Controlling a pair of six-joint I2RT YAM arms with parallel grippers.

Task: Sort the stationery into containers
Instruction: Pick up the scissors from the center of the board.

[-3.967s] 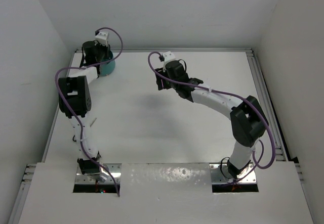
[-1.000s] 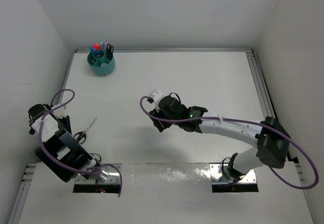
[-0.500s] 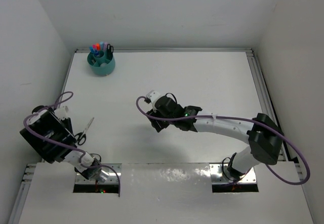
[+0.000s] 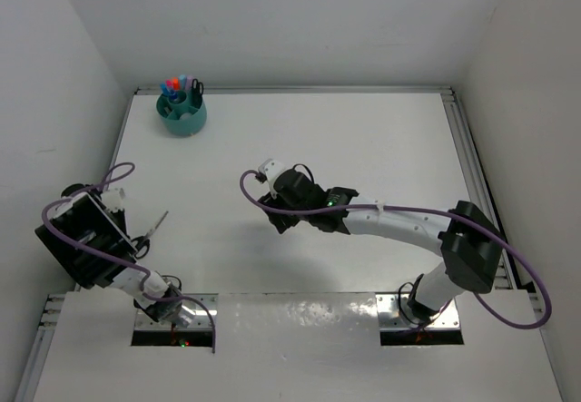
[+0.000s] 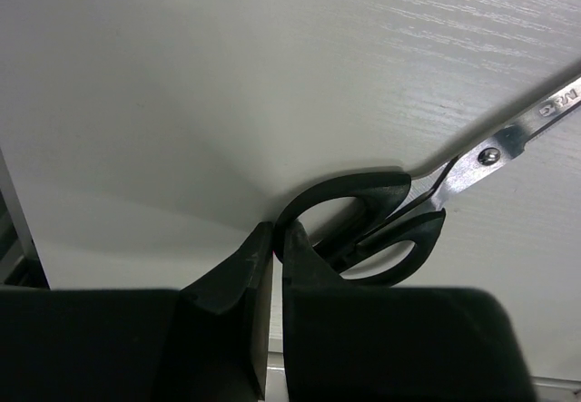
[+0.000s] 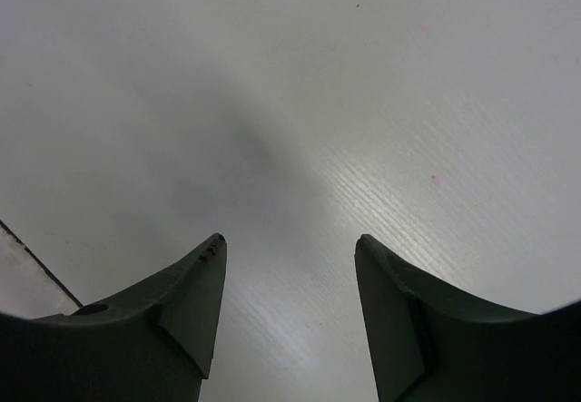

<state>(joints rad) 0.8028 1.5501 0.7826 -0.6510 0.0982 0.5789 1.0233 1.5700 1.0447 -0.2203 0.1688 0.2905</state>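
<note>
The black-handled scissors (image 4: 156, 224) lie at the table's near left, blades pointing to the far right. My left gripper (image 4: 132, 235) is at their handle end. In the left wrist view its fingers (image 5: 277, 234) are shut, with only a thin gap, on the left edge of one handle ring of the scissors (image 5: 381, 216). The teal cup (image 4: 184, 118) stands at the far left corner with several markers upright in it. My right gripper (image 4: 276, 220) hovers over the middle of the table, open and empty; the right wrist view (image 6: 290, 243) shows only bare table between its fingers.
White walls close in the table on the left, back and right. A metal rail (image 4: 467, 161) runs along the right edge. The left arm's bulk (image 4: 82, 248) sits tight against the left wall. Purple cables loop off both arms.
My left arm left the cup and swung back to the near left, onto the scissors. The scissors' handle end shifted slightly in the last half second. My right gripper drew nearer and slightly left.
</note>
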